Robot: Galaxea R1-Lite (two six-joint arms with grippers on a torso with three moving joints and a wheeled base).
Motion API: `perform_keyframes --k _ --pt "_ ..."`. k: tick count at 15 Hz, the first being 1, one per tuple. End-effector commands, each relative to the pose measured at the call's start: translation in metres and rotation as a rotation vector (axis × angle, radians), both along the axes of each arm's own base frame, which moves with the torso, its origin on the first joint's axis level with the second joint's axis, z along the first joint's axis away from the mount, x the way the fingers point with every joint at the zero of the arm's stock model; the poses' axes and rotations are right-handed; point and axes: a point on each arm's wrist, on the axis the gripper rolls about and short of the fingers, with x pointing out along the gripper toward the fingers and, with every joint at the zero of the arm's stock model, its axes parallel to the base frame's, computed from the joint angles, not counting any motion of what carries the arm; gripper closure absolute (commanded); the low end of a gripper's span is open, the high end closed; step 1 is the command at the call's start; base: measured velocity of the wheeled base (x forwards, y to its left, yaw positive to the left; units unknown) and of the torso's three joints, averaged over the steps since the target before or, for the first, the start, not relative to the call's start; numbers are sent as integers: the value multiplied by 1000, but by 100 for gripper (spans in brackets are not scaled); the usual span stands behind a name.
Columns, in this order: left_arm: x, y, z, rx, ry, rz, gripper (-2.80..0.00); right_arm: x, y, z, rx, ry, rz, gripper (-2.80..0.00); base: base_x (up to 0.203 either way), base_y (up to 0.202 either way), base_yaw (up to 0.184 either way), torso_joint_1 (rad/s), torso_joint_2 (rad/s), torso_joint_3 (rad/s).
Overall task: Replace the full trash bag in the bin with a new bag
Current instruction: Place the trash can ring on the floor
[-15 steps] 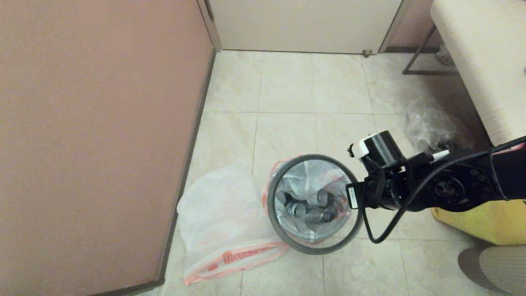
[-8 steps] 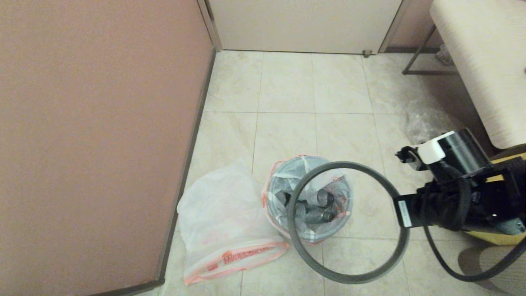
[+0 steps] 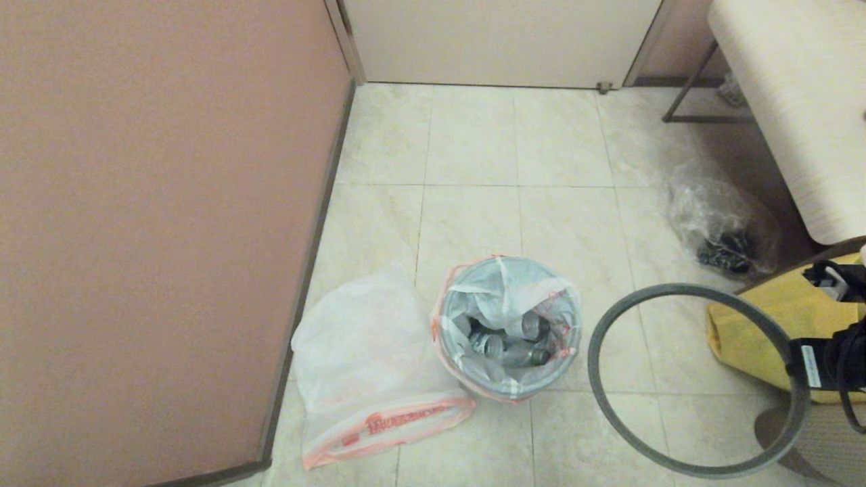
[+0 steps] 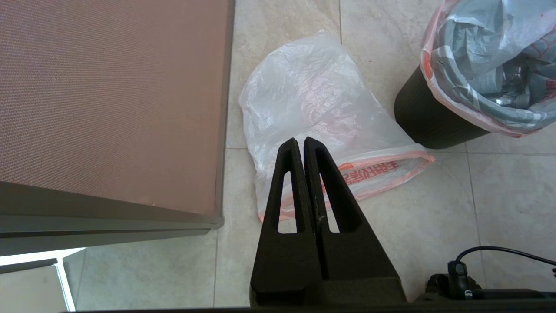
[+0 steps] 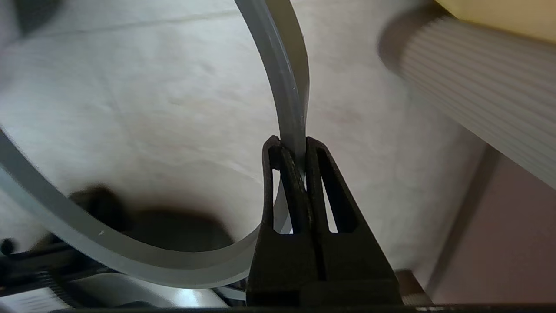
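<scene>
There is one small round dark bin (image 3: 509, 379). One see-through white plastic bag full of clear plastic bottles sits in it. I can count about three bottles, and more may be hidden. One flat limp white plastic bag with an orange-pink band (image 3: 365, 358) lies on the floor. One grey plastic ring (image 3: 609, 325) is off the bin. There is one clear crinkly bag with dark things (image 3: 717, 220), and one yellow cloth bag (image 3: 751, 331). There are two black claws, the left claw (image 4: 302, 141) and the right claw (image 5: 292, 143).

Full trash bag (image 3: 507, 331) in bin (image 4: 428, 124); new bag (image 3: 369, 358) flat
</scene>
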Motion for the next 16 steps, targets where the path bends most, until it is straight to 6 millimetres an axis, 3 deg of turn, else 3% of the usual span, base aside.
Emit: perform_keyframes --k 1,3,6,9,13,14,16 --pt "0 0 0 0 1 0 0 -2 -24 -17 -14 52 -39 0 0 0 0 0 0 0" --pt "0 0 0 0 1 0 0 5 -44 -44 -28 107 -30 0 0 0 0 0 0 0" --pt "0 0 0 0 2 0 0 33 -71 -100 -22 174 -54 0 0 0 0 0 0 0" --pt "0 0 0 0 0 0 0 55 -86 -162 -20 186 -63 0 0 0 0 0 0 0" --pt "0 0 0 0 2 0 0 68 -106 -238 -20 209 -85 0 0 0 0 0 0 0" --pt "0 0 0 0 1 0 0 71 -113 -252 -24 203 -96 0 0 0 0 0 0 0" --pt "0 0 0 0 2 0 0 75 -128 -256 2 150 -99 0 0 0 0 0 0 0"
